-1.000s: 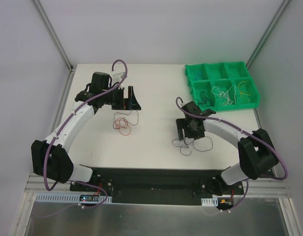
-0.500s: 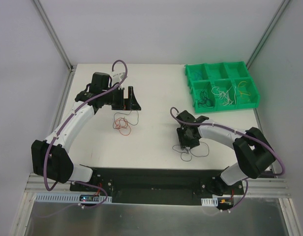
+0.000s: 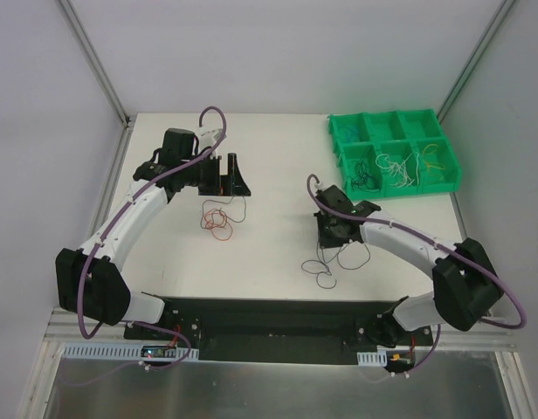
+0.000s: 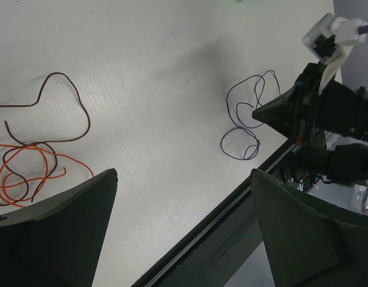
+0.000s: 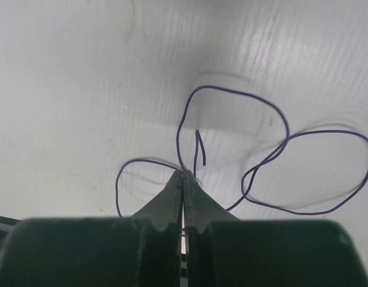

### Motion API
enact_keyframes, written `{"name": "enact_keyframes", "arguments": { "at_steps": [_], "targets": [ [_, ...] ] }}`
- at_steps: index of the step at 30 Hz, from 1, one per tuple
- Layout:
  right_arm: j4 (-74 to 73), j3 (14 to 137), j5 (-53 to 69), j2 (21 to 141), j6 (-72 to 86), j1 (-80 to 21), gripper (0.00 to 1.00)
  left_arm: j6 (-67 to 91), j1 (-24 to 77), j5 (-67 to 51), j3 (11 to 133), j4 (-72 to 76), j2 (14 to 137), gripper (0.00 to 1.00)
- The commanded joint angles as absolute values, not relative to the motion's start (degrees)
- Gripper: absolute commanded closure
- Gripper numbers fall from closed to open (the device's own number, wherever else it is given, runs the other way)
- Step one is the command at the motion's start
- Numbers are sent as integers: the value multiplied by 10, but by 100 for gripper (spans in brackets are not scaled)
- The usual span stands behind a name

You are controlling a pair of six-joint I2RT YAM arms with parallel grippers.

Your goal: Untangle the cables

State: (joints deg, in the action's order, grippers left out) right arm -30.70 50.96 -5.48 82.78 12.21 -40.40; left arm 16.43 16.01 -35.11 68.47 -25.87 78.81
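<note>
One thin, looped blue cable [image 5: 178, 140] is clamped in the right pincer [image 5: 183, 173]; the left pincer [image 4: 183, 172] is held apart.

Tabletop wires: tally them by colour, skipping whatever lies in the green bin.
Orange wire: 1
Dark brown wire: 1
Blue-purple wire, pinched in the right gripper: 1
Total: 3
</note>
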Motion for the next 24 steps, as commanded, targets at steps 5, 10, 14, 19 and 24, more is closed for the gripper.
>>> {"name": "enact_keyframes", "arguments": {
  "at_steps": [5, 10, 14, 19, 24],
  "targets": [
    [-330, 543, -6, 755, 103, -324, 58, 161, 155, -360, 679, -244, 780, 8],
    [-224, 467, 178, 743, 57, -216, 10, 163, 154, -370, 682, -244, 781, 8],
    [-164, 465, 264, 794, 19, -204, 8, 162, 154, -367, 681, -244, 780, 8],
    [-151, 457, 308, 861, 11, -207, 9, 160, 155, -361, 679, -244, 779, 8],
    [-188, 434, 252, 839, 8, -266, 10, 160, 154, -364, 679, -244, 783, 8]
  ]
}}
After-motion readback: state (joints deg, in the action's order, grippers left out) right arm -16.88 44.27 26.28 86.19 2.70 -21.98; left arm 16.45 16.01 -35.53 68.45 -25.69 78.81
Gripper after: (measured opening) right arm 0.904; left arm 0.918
